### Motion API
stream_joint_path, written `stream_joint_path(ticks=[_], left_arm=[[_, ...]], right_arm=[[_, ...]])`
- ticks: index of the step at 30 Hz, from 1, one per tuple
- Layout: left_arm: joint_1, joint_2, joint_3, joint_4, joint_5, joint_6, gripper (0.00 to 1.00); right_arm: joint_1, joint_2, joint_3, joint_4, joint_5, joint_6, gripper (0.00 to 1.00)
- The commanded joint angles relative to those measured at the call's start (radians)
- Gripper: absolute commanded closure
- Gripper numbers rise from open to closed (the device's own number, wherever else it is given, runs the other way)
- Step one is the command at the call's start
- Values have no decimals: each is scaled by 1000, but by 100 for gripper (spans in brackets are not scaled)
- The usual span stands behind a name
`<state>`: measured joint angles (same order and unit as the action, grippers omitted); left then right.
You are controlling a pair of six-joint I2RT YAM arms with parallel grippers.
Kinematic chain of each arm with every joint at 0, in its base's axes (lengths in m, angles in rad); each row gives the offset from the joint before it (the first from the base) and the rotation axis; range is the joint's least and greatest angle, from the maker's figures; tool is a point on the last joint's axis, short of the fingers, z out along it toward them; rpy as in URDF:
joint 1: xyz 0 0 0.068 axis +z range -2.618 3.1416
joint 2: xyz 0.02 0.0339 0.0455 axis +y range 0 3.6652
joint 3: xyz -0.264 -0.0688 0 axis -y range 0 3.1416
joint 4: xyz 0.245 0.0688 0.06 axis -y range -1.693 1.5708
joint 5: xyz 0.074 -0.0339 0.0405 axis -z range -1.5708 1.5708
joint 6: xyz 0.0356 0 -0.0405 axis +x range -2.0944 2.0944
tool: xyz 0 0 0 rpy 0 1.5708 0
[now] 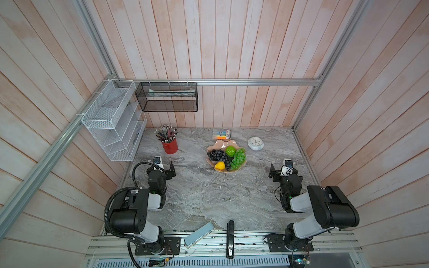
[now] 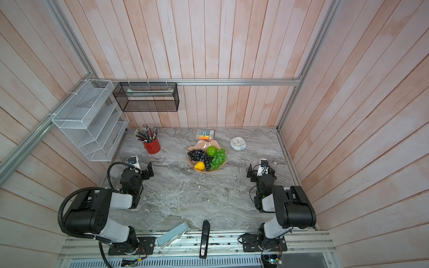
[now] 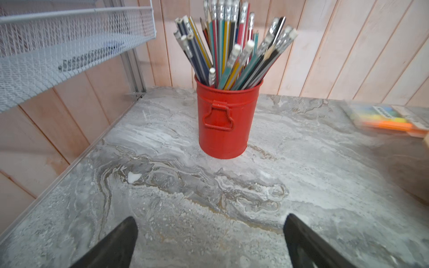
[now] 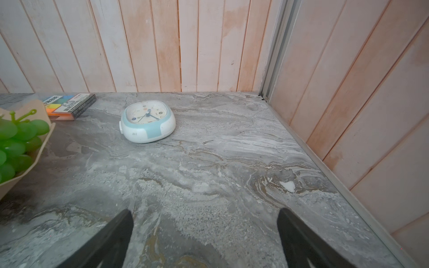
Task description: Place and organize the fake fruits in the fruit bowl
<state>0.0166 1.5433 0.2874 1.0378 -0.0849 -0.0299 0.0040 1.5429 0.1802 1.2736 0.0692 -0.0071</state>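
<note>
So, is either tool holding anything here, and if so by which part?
Nothing is held. The left tool and the right tool both stand open and empty, well apart from the fruit bowl.

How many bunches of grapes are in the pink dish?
2. In both top views, the black bunch lies on the left of the dish, and the green bunch lies at its right edge. Nothing suggests a hidden third.

My view of the grey marble table (image 1: pixel 209 197)
On it I see a red pencil tin (image 1: pixel 170 146), the fruit bowl (image 1: pixel 217 145), a highlighter pack (image 1: pixel 222 134) just behind it, a white clock (image 1: pixel 255 143), and a black stapler (image 1: pixel 230 236) overhanging the near edge.
</note>
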Motion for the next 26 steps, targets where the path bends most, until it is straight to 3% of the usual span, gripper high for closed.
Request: stream_joint_path(ticks=[1,6,26], left_arm=[[0,1,4,68,26,-8,0],[-4,-3,-1,71,21,-7,0],[-7,-1,0,73,17,-2,0]], right_arm=[[-29,-33,36,-23,-52,13,2],[-36,-24,57,-58,12,51,2],[-36,-26,67,-76,-2,42,2]])
